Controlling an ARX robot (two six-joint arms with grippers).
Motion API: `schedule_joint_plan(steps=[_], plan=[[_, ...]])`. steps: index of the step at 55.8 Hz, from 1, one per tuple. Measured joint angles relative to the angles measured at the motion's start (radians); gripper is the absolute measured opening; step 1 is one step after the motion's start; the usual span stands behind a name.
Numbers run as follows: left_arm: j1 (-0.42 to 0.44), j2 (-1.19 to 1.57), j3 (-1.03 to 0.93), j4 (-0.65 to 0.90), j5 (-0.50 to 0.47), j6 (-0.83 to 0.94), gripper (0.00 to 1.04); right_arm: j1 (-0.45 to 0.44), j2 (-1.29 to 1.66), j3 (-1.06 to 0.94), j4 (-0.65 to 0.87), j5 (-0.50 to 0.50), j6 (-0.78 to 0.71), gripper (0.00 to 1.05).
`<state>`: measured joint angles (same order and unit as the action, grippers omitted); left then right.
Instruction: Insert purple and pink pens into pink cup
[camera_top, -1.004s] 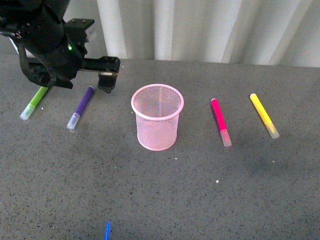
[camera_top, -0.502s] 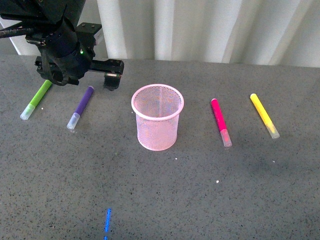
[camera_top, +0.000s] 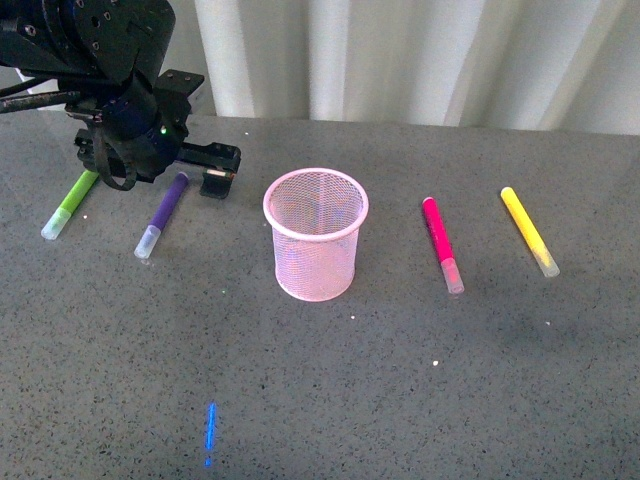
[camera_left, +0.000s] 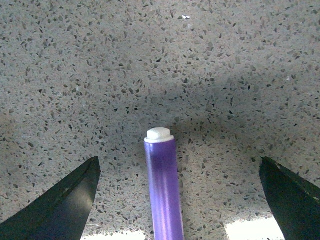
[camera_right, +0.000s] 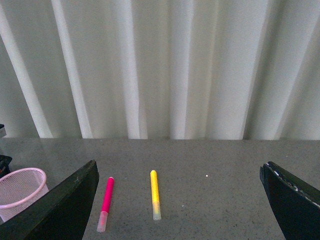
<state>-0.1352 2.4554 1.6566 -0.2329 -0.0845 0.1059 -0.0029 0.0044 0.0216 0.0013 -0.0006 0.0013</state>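
1. My left pincer hangs spread wide over the table, holding nothing. The white-plugged end of the purple pen lies between its fingers, a little nearer one finger than the other and touching neither.
2. My right pincer is also spread and empty. The pink pen lies ahead of it and to one side, with the yellow marker just beside that.
3. The pink cup stands upright beyond the left pincer's visible finger. The pink pen lies well beyond it.
4. I judge the main risk to be grip depth. Only the pen's tip sits inside the fingers, so closing here would pinch the very end. The long barrel could then sag or swing as it is lifted.
5. The barrel is round and off centre, so the nearer finger would meet it first. That could roll it aside instead of trapping it.
6. I cannot tell how high the fingertips are. If I drop too far they strike the table; if I stay too high they skim over the pen.
7. The lime-green marker lies just outside the hidden finger, and a sideways correction could knock it.
8. The cup is light mesh. A pen carried low or drooping could catch its rim and tip it.
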Motion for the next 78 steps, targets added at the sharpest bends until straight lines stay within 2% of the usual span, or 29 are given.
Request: schedule_joint_plan(steps=[4,7,24,32,35,58,69,78], plan=[[0.0,0.002,0.0,0.005,0.0,0.003,0.98,0.0,0.0,0.0,0.0,0.0,0.0,0.98],[0.0,0.003,0.0,0.005,0.001,0.005,0.94,0.0,0.0,0.0,0.0,0.0,0.0,0.98],[-0.009,0.008,0.0,0.005,0.013,0.006,0.49,0.0,0.0,0.0,0.0,0.0,0.0,0.98],[-0.01,0.008,-0.003,0.012,0.003,0.007,0.21,0.0,0.0,0.0,0.0,0.0,0.0,0.98],[-0.008,0.008,-0.004,0.014,-0.003,0.007,0.14,0.0,0.0,0.0,0.0,0.0,0.0,0.98],[0.006,-0.018,-0.036,0.074,0.014,-0.037,0.13,0.0,0.0,0.0,0.0,0.0,0.0,0.98],[0.024,-0.123,-0.076,0.19,0.038,-0.108,0.13,0.0,0.0,0.0,0.0,0.0,0.0,0.98],[0.037,-0.32,-0.145,0.319,0.064,-0.172,0.13,0.0,0.0,0.0,0.0,0.0,0.0,0.98]])
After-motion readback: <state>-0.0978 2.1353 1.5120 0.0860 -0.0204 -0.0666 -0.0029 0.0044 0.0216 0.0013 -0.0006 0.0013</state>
